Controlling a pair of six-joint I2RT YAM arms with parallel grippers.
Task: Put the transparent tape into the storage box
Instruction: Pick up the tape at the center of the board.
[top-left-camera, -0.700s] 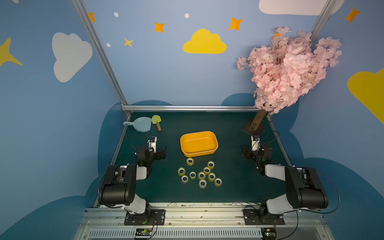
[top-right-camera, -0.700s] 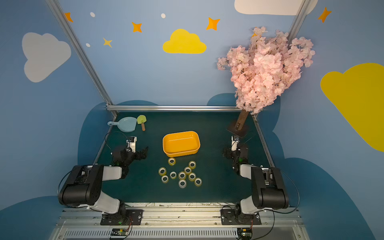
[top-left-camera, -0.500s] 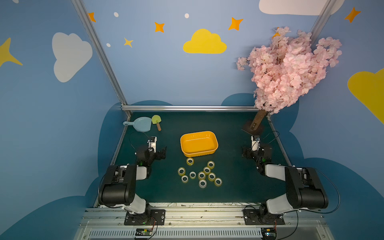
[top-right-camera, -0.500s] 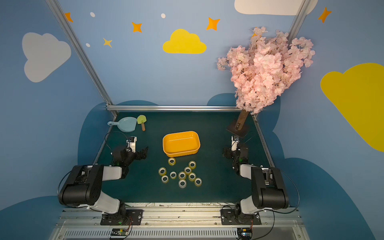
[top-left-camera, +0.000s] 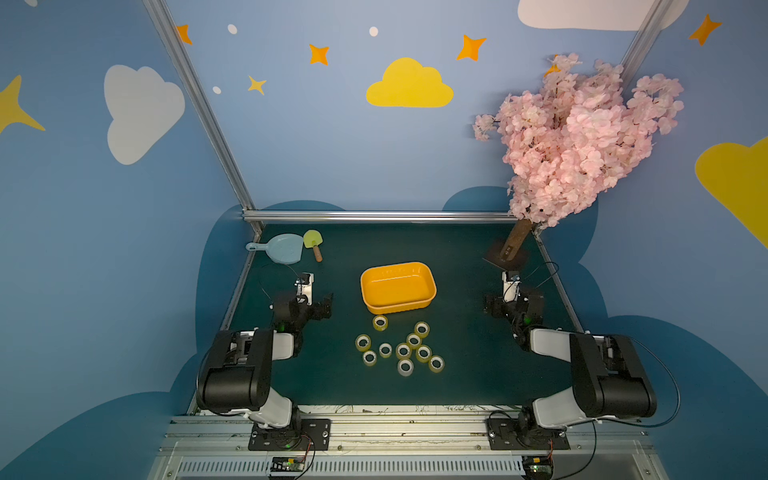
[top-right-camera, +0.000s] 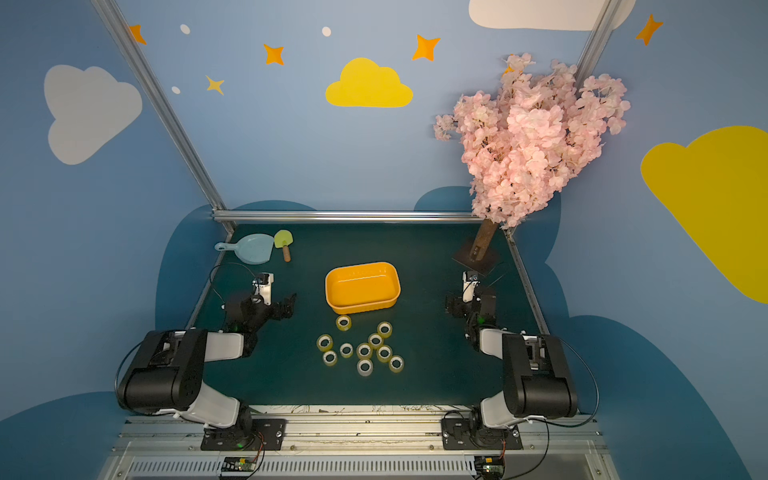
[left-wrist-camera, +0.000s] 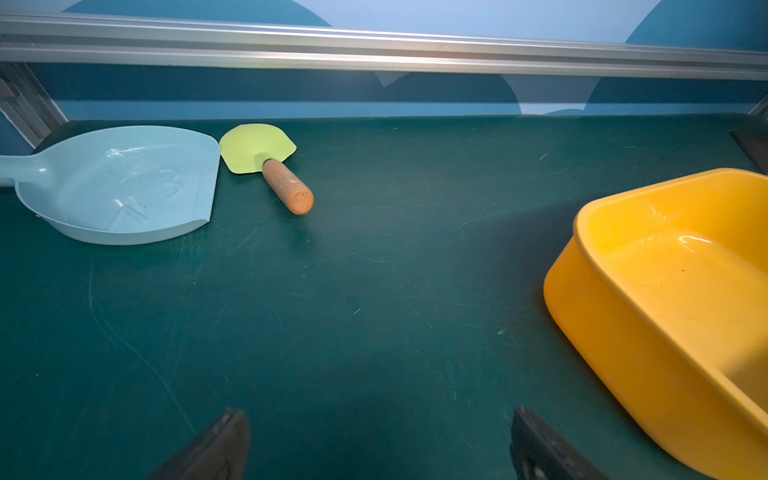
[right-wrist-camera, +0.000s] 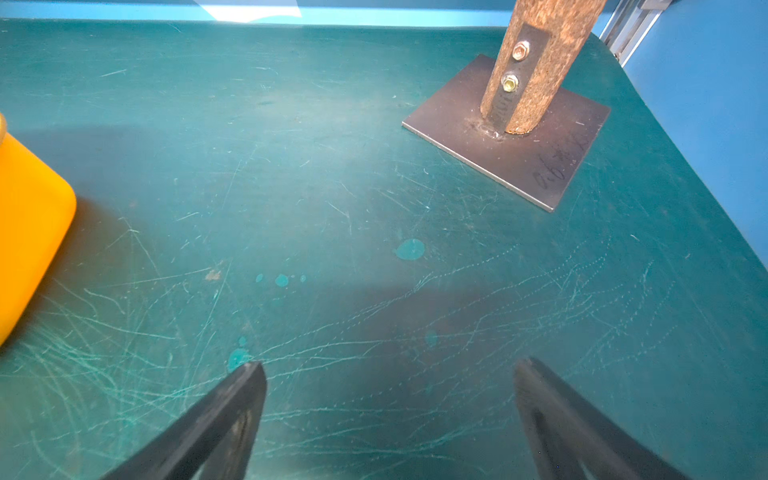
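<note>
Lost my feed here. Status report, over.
Left gripper, right gripper open, empty. Ten tape rolls on mat, none in storage box. Nothing between rolls and box; dustpan, trowel far off.

Both top views are bright, evenly lit from overhead, and sharp at the centre. Wide-angle distortion bends the frame post (top-left-camera: 200, 104) and the walls outward toward the picture edges. The mat (top-left-camera: 457, 374) reads dark and low in contrast.

In the left wrist view, a glare streak sits on the inner floor of the storage box (left-wrist-camera: 623, 332), and a soft shadow lies on the mat beside it.

In the right wrist view, the box corner is slightly blurred, the mat scratches are crisp, and a broad shadow crosses the near mat.
</note>
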